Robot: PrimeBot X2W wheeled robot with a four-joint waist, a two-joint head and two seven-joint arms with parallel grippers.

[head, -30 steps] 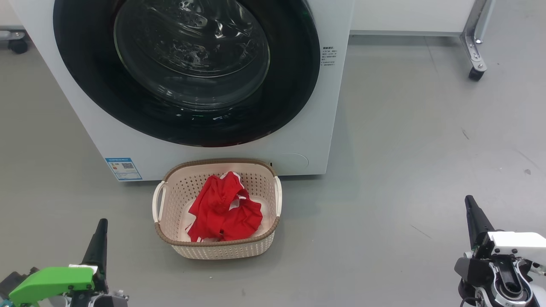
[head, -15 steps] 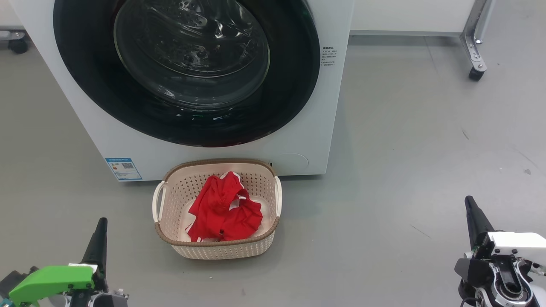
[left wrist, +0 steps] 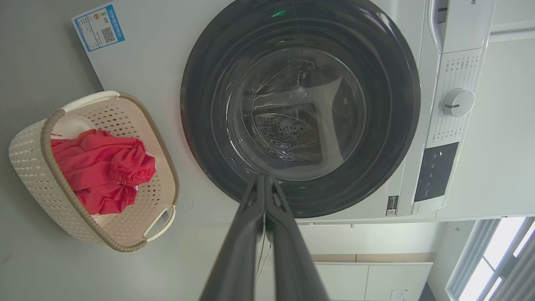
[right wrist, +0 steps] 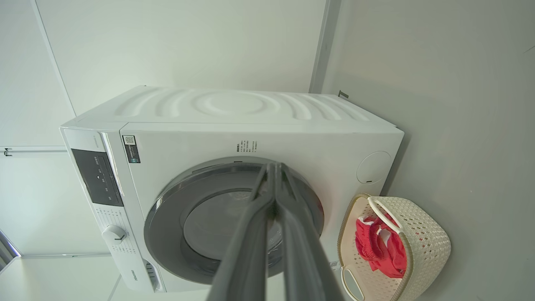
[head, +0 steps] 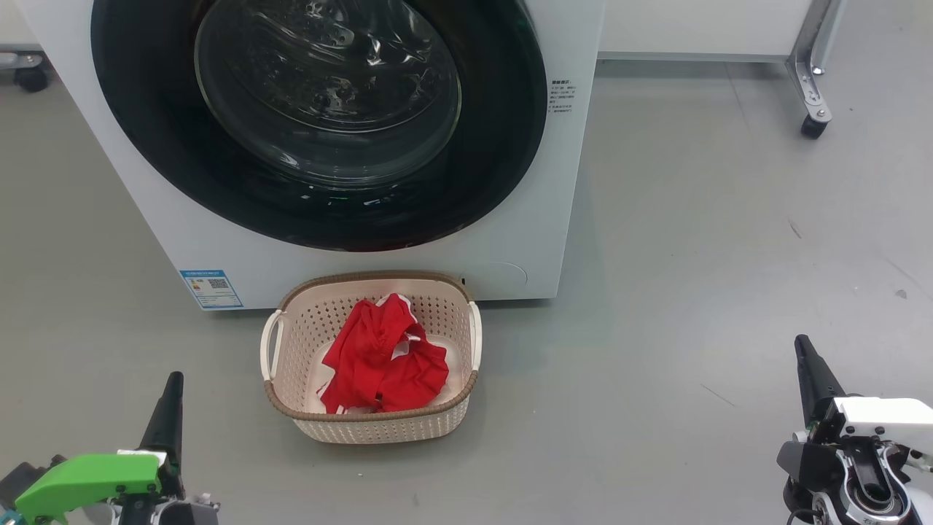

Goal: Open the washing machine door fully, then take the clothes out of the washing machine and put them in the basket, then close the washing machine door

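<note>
I judge the task done: the washing machine door (head: 321, 124) is shut, the red clothes (head: 383, 357) lie in the basket (head: 379, 430), and my left tool (head: 173, 383) and right tool (head: 803, 346), pressed together empty, need only rest.

washing machine door (head: 146, 146): glossy black rim, clear glass
basket (head: 379, 430): perforated cream plastic
clothes (head: 379, 361): soft red cloth
floor (head: 692, 255): matt grey

Grey floor (head: 692, 255), white walls (right wrist: 167, 42), a castered metal leg (head: 810, 80).
</note>
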